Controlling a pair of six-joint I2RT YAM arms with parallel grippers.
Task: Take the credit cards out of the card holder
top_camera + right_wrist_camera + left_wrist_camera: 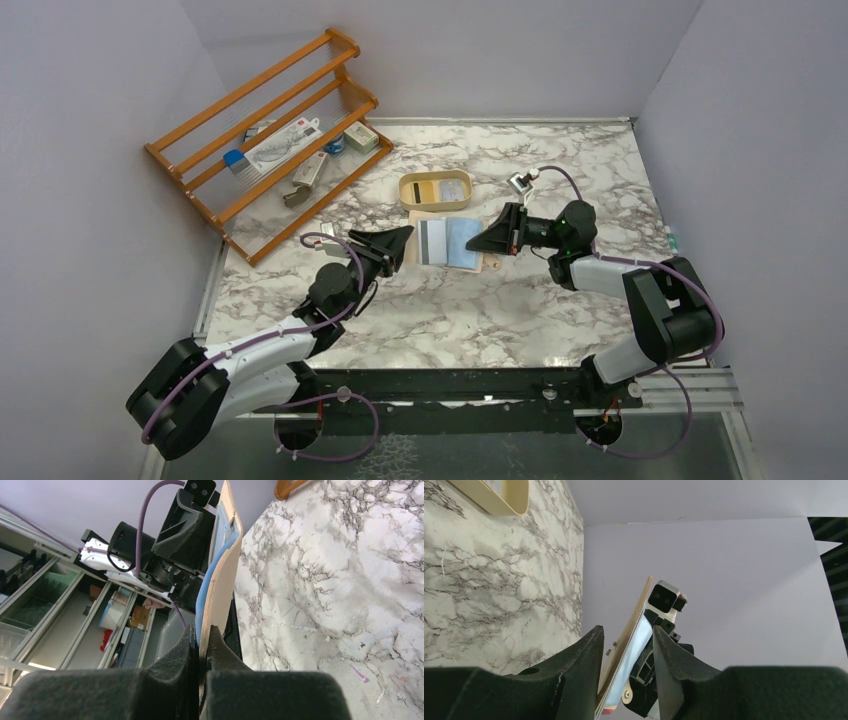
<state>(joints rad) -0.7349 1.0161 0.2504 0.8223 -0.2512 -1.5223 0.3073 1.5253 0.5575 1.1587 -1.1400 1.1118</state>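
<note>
**Wallet spread between my two claws, cards only half seen**

At the far left a wooden rack (250, 93) leans by the wall. The small things on its rails are too small for me to name.

My left claw (403, 238) is at the left edge of the wallet (225, 575). Its fingers are spread, one on each side of that edge. From my left wrist I see the wallet only edge-on, a thin tan line with a pale blue sliver behind it. The near finger sits just beside the leather, but I cannot tell if it touches. The lower end of the wallet is cut off by my own fingers.

From above, the wallet is held open well above the middle of the counter (520, 310). Two cards show in it: a striped card (432, 241) with a dark band on the left and a blue card (464, 241) on the right. I cannot make out how deep either sits in its pocket.

Just behind it stands a cream tray (436, 205); what is in it is unclear.

My right claw (478, 242) is pressed together on the wallet's right edge, pinching the tan leather. From that wrist the blue card shows only as a strip behind the flap.
</note>
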